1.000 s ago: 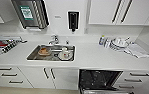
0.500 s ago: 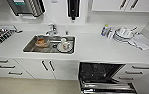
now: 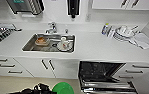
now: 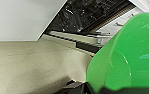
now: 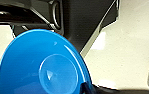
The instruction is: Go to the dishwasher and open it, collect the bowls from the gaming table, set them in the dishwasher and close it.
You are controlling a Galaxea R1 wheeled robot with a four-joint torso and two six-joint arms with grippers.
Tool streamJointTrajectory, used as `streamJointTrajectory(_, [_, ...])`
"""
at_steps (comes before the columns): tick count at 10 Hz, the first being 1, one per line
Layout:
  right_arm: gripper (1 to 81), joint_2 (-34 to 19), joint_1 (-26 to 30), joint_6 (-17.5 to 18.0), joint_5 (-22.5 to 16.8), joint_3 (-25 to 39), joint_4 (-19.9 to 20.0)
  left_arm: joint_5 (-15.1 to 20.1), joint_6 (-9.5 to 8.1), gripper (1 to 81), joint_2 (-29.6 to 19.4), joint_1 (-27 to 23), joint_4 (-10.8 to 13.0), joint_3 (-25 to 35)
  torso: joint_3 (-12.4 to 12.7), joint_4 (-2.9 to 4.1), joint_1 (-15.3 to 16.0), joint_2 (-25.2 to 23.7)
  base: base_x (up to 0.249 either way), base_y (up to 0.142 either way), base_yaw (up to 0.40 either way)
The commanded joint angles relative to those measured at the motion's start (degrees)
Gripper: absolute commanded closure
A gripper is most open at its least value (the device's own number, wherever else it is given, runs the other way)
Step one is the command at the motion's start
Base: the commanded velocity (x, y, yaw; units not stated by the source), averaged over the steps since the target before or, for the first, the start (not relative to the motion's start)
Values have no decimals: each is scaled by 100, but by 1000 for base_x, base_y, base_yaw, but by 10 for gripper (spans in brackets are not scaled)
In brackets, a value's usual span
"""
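1. Both arms' fingers grasp the bowls.
2. The green bowl point(image 4: 125, 55) is cut off by the edge of the left wrist view; its glossy rim also shows low in the head view point(image 3: 63, 88).
3. The blue bowl point(image 5: 42, 65), smooth and round, shows large in the right wrist view.
4. The dishwasher point(image 3: 102, 75) stands open under the white counter point(image 3: 95, 47), its interior dark and its door lowered.

Head camera looks down from high onto a white kitchen counter point(image 3: 95, 47) and the open dishwasher point(image 3: 102, 75) below. Left wrist camera sits close behind a green bowl point(image 4: 130, 55), facing that dishwasher. Right wrist camera looks closely over a blue bowl point(image 5: 40, 65) toward pale floor point(image 5: 130, 55).
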Motion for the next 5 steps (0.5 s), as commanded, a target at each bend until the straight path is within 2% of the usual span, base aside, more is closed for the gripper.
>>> streamJointTrajectory(1, [811,-63,-129,1,-197,8,-41,1184,-151,811,450,-1376,-529,241,-522,0,0,0,0,0,0])
streamJointTrajectory(2, [811,-45,-137,1,-188,25,-41,1447,-318,811,705,-1614,-529,170,-681,0,0,0,0,0,0])
streamJointTrajectory(4, [811,-45,-137,1,-188,52,-41,1878,-529,811,1241,-2088,-529,-93,-1075,0,5,5,0,0,0])
streamJointTrajectory(5, [811,-45,-137,1,-188,69,-41,2087,-633,811,1528,-2361,-529,-233,-730,0,5,7,0,0,0])
